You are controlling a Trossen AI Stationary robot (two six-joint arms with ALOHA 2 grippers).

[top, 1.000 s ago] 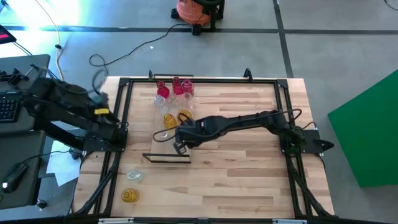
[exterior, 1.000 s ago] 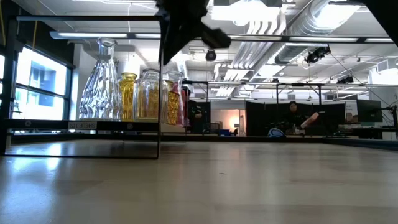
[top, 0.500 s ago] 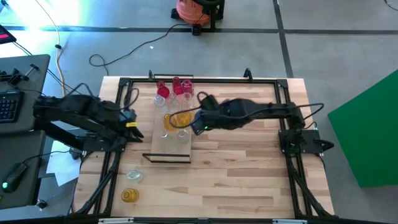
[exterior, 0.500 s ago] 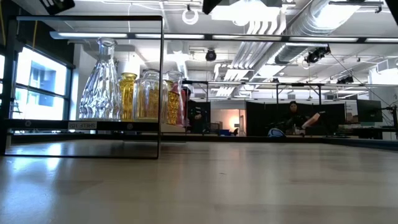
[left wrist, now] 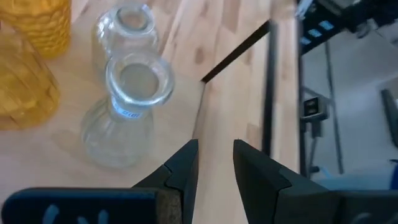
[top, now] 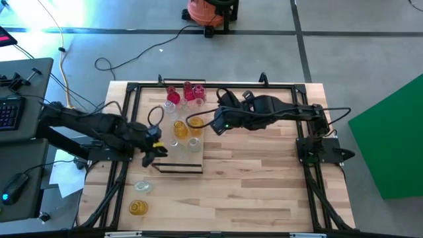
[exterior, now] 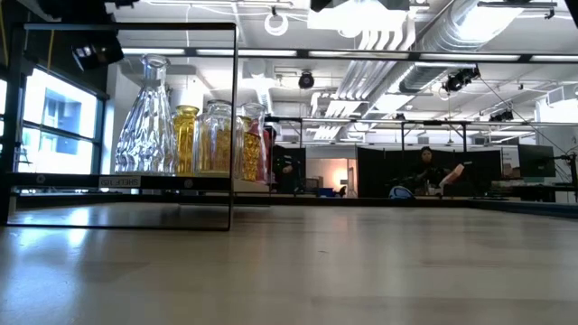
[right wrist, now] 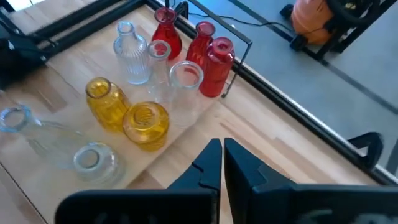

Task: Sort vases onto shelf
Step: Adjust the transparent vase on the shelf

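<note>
**A:** Where do the vases stand?

**B:** Most are on the shelf [top: 180, 149], a flat pale-wood board with a dark strip on its near short edge, lying on the slatted table [top: 251, 185]. At its far end are three red glass vases [right wrist: 211, 55] with narrow necks. Beside them are a ribbed clear bottle [right wrist: 132, 57] and a clear wide-mouthed jar [right wrist: 185, 84]. Nearer the middle are two amber-yellow ones [right wrist: 127, 115], bulbous and dimpled, then two clear vases [left wrist: 127, 106] with flared rims and fluted bodies.

**A:** Any off the board?

**B:** Two, near the table's front left corner: a clear vase [top: 143, 188] and an amber vase [top: 137, 207].

**A:** And the arms?

**B:** The left gripper [left wrist: 216, 163] hovers over the shelf's left edge, close to the two clear vases, its dark tapered fingers a little apart and holding nothing. The right gripper [right wrist: 222, 163] hangs just beyond the shelf's right side, level with the amber vases; its fingers are pressed nearly together, empty.
</note>
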